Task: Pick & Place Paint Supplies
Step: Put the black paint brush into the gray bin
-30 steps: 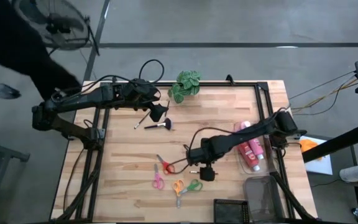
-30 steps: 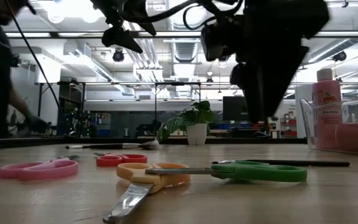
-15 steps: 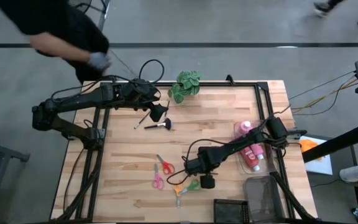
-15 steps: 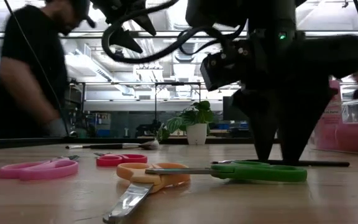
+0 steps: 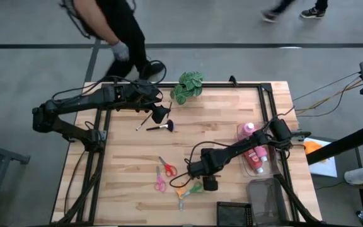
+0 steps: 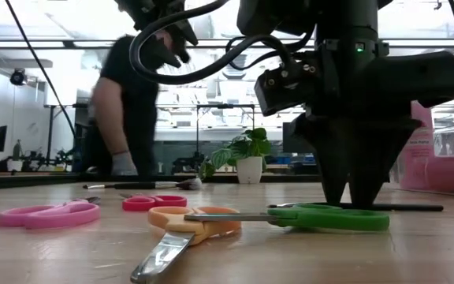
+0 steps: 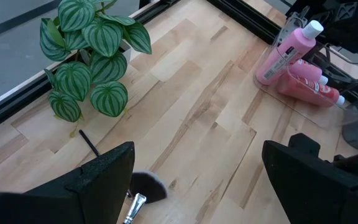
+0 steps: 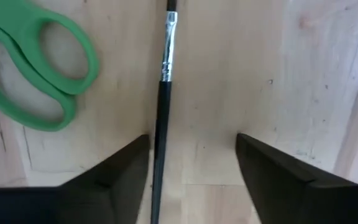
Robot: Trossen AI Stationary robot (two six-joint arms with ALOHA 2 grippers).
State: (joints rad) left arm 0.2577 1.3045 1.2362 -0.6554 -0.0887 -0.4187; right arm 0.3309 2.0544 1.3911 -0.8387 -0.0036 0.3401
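Observation:
A thin dark-handled brush [image 8: 161, 106] lies on the wood beside the green scissors [image 8: 36, 74]. My right gripper [image 8: 191, 162] stands open over it, pointing straight down, with one finger on each side of the handle; the low view shows the fingertips [image 6: 353, 201] down at the table. A fan-tipped brush [image 5: 161, 127] and another brush [image 5: 145, 120] lie at the far left, under my open left gripper [image 5: 159, 115], which hovers above them. Pink and red squeeze bottles [image 5: 254, 154] lie in a clear tray at the right, one standing upright [image 7: 289, 51]. My right gripper comes down from above with its fingers across the brush's handle [image 8: 159, 143], below the metal ferrule. The handle runs right along one finger's inner side [image 8: 135, 168]; I cannot tell whether they touch. The brush lies flat on the table.
Orange [image 6: 195, 225], red [image 6: 150, 203] and pink [image 6: 50, 214] scissors lie near the right gripper. A potted plant [image 5: 188, 85] stands at the far edge. A clear bin [image 5: 266, 195] and a black box [image 5: 233, 213] sit near right. A person [image 5: 115, 31] stands beyond the far edge.
My right gripper has sunk down and slightly toward the near edge, until its fingertips reach the table around the brush beside the green scissors. A person has walked along the table's far side. The left arm has kept still.

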